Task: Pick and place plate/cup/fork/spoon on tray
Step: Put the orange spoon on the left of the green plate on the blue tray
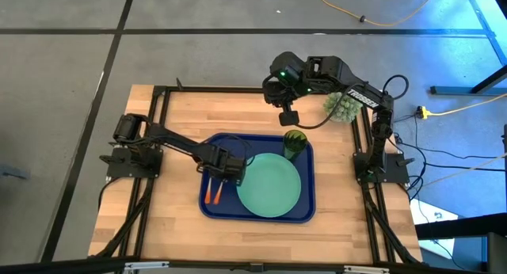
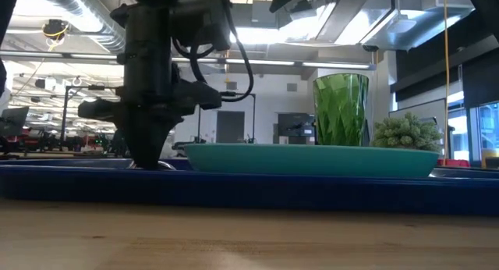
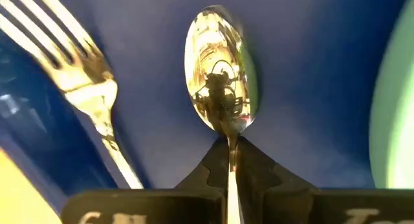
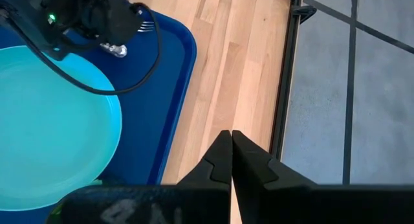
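The dark-blue tray [image 1: 307, 212] holds the mint-green plate [image 1: 269, 185] on its floor. The dark-green cup [image 1: 295, 143] stands upright at the tray's far right corner. The fork [image 3: 90, 88] and the spoon [image 3: 220, 75] lie side by side on the left of the tray's floor. Their orange handles [image 1: 212, 197] point toward the near edge. My left gripper [image 1: 226, 165] points down over them, shut on the spoon. My right gripper [image 1: 289, 116] hangs shut above the table's far side, holding nothing. My left gripper pinches the spoon's thin metal neck [image 3: 231, 146], just behind the bowl, between its two fingers. The fingers come from above, pointing down, one on each side of the neck. Its bowl faces up over the tray's floor; whether it is lifted I cannot tell.
A spiky pale-green ball plant [image 1: 342, 106] sits at the table's far right, beside the right arm. Bare wood shows left of the tray and along the near edge [image 1: 158, 226]. Black frame rails [image 1: 360, 139] run along the table's sides.
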Controlling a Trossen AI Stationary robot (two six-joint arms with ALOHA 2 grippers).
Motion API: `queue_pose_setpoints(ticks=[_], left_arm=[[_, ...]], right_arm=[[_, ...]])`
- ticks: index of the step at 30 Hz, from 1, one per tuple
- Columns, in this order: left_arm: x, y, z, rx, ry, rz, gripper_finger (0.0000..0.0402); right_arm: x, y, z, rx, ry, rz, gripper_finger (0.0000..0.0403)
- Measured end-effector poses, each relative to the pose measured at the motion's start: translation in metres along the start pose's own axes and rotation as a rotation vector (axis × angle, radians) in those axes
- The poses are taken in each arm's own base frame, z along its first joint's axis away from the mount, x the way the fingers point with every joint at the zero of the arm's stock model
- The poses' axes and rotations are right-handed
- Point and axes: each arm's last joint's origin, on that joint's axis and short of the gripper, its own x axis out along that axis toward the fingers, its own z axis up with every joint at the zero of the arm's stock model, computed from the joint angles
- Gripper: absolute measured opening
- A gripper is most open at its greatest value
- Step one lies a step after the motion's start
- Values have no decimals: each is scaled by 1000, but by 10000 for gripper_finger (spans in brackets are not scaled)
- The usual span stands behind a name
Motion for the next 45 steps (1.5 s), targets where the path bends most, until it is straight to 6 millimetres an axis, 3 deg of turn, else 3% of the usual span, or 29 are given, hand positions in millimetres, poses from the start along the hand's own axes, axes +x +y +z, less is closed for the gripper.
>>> queue_pose_setpoints(ticks=[15,20,25,36,45], left_arm=[[-32,-4,15,251,117,-243,2],[-55,3,23,352,72,-307,2],[-81,23,33,337,-5,-258,2],[-141,44,55,481,-212,-517,2],[-171,52,75,621,-293,-780,2]], right_arm=[[0,2,-2,-69,20,21,5],[0,5,-5,-121,31,84,5],[0,5,-5,-121,29,85,5],[0,3,6,-130,-68,35,56],[21,19,12,-302,-133,156,93]])
